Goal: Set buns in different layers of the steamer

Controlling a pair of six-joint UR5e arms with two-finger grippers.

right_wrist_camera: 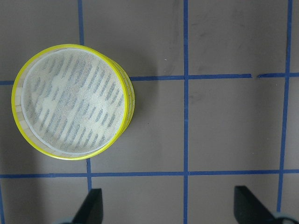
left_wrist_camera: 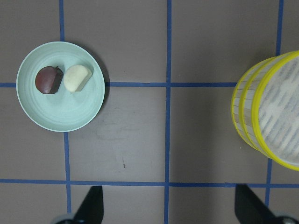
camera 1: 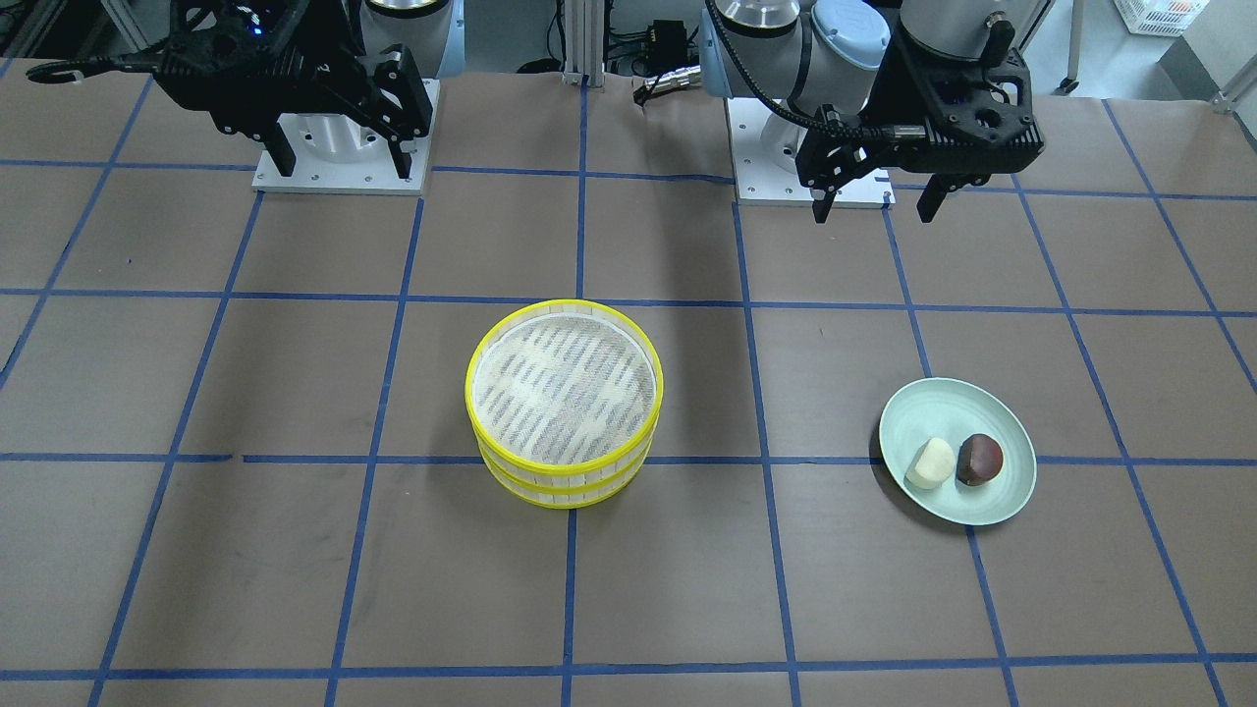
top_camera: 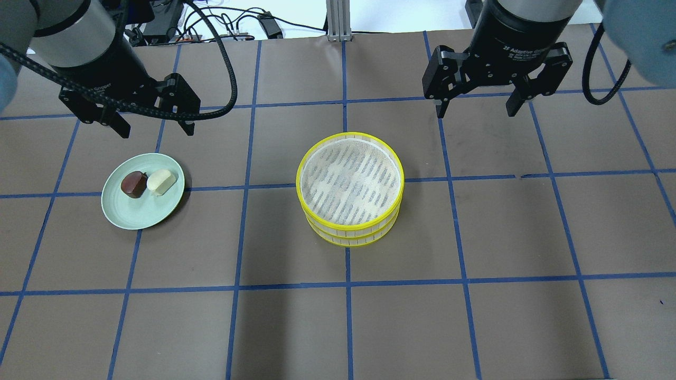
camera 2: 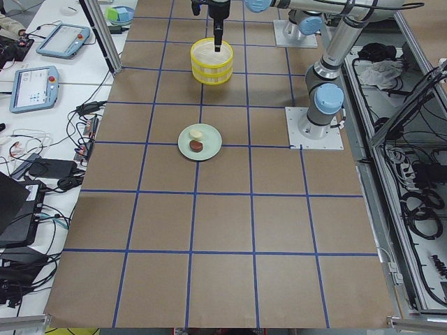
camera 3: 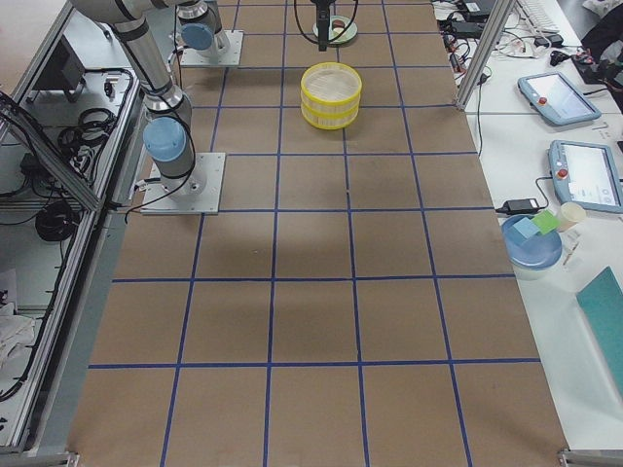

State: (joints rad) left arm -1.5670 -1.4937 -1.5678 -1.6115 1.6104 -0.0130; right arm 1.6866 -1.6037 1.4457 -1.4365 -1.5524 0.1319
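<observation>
The steamer [top_camera: 349,188] stands mid-table, two stacked yellow-rimmed trays with a striped mesh floor showing on top; it also shows in the front view [camera 1: 564,401], the right wrist view [right_wrist_camera: 72,101] and the left wrist view [left_wrist_camera: 268,109]. The cream-white bun [top_camera: 161,181] and the reddish-brown bun [top_camera: 133,183] lie side by side on a pale green plate [top_camera: 138,215]; both also show in the left wrist view [left_wrist_camera: 77,77] [left_wrist_camera: 47,80]. My left gripper [top_camera: 154,128] hovers open above the table just behind the plate. My right gripper [top_camera: 478,109] hovers open, behind and right of the steamer.
Brown table with a blue tape grid. The arm bases [camera 1: 342,149] [camera 1: 800,157] stand at the robot's edge. Tablets, cables and a blue bowl [camera 3: 531,241] lie on side benches beyond the table's far edge.
</observation>
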